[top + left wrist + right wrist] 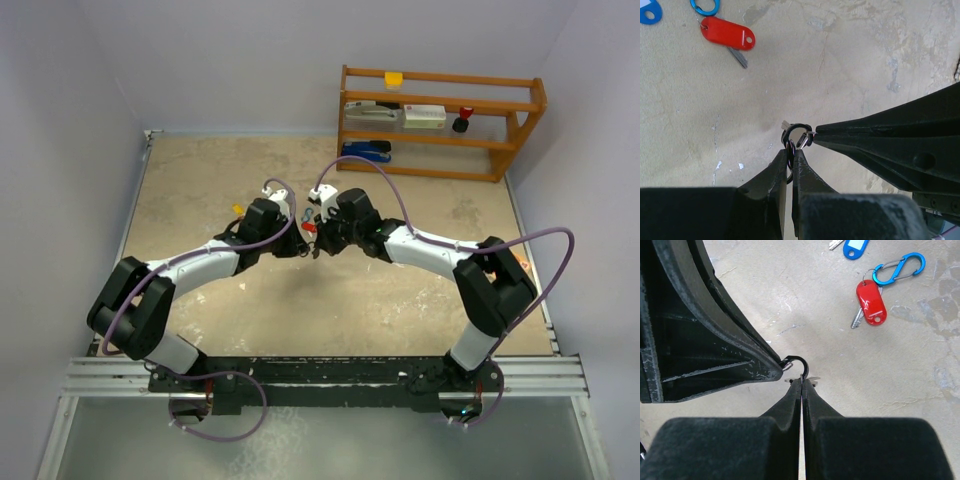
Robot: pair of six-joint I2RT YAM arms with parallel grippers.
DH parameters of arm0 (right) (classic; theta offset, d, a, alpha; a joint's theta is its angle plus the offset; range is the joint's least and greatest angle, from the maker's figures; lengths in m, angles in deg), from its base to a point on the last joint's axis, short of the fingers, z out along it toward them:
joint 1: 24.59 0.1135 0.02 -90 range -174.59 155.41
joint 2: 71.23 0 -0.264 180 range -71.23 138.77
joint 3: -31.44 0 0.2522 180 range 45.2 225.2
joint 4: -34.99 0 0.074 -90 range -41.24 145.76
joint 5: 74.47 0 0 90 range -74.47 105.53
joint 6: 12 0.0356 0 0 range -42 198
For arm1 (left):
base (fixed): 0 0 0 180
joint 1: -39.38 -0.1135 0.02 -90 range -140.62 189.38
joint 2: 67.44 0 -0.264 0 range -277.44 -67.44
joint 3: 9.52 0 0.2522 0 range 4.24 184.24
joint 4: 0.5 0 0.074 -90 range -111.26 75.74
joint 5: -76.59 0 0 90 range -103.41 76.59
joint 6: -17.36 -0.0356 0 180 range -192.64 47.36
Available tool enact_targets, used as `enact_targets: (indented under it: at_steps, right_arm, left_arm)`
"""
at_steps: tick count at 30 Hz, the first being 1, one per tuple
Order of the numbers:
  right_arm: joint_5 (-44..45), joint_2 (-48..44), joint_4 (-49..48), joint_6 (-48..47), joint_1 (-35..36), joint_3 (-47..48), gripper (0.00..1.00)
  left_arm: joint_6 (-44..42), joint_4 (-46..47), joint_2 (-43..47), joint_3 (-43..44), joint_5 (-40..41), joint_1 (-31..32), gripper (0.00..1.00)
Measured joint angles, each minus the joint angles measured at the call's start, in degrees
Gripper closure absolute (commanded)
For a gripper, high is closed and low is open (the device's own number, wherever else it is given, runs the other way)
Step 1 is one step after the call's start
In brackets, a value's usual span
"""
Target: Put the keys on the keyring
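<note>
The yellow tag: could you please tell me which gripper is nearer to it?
Left. The left gripper sits just right of the yellow tag; the right gripper is farther right, beyond it.

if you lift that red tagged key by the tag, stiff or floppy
Likely floppy: the red tag and its key seem joined at one end only, beside the blue clip, so they'd probably swing. The glossy tag may be slippery. Lying flat, it should not roll.
</note>
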State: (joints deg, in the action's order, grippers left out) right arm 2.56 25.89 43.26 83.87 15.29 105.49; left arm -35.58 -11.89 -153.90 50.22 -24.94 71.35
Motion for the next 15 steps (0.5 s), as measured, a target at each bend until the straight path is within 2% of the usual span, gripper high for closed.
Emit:
enact_targets:
  at_steps: [7, 15]
  right_arm:
    - [0.2, 0.0, 0.0, 0.2, -0.2, 0.0, 1.00]
    - [1.6, 0.0, 0.0, 0.4, -0.5, 0.0, 0.90]
  left_arm:
    - [-0.3, -0.8, 0.0, 0.3, -0.2, 0.0, 1.00]
    - [-0.3, -1.4, -0.1, 0.8, -0.9, 0.0, 1.00]
